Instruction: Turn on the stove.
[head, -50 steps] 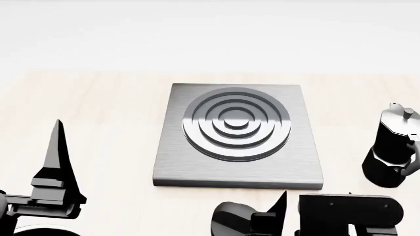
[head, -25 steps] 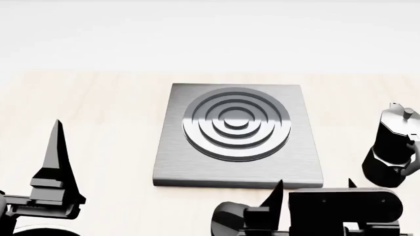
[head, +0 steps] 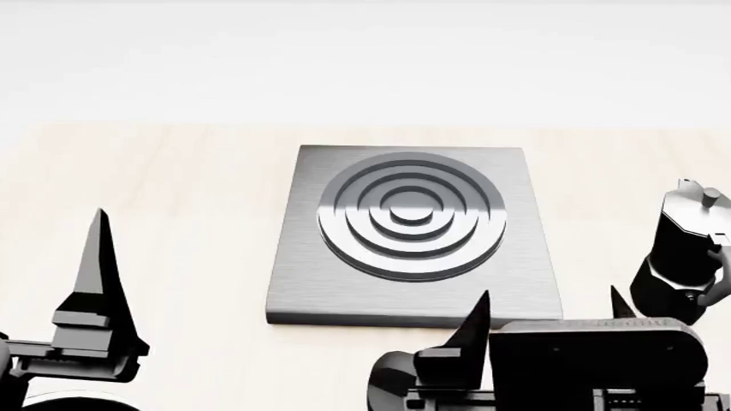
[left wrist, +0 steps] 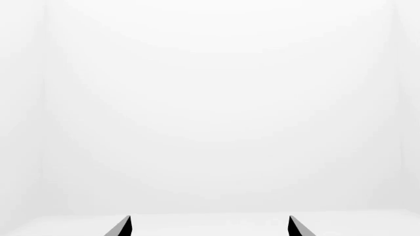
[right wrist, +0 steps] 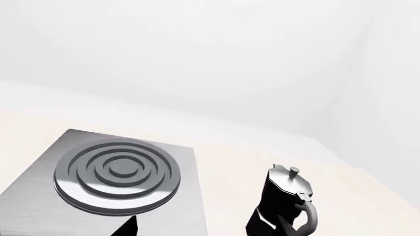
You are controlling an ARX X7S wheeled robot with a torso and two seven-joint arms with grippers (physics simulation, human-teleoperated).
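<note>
The stove [head: 520, 282] is a flat brushed-grey square slab with dark concentric burner rings [head: 412, 214], lying on the pale wood table in the middle of the head view. It also shows in the right wrist view [right wrist: 187, 196]. Its small black knob is in view just in front of the slab. My right gripper [head: 550, 300] is open and empty, with its fingertips raised at the slab's near right corner; in the right wrist view [right wrist: 206, 228] one fingertip lies over the slab's near part. My left gripper [head: 101, 227] is open and empty at the near left, well clear of the stove; the left wrist view [left wrist: 208, 227] shows only white wall.
A black moka pot [head: 683, 261] stands upright on the table right of the stove, close to my right gripper; it also shows in the right wrist view [right wrist: 282, 206]. A glossy black rounded shape [head: 395, 381] sits at the near left edge; I cannot tell what it is.
My right gripper has risen and moved forward to the stove's near right corner. The left arm, stove and moka pot have not moved.
</note>
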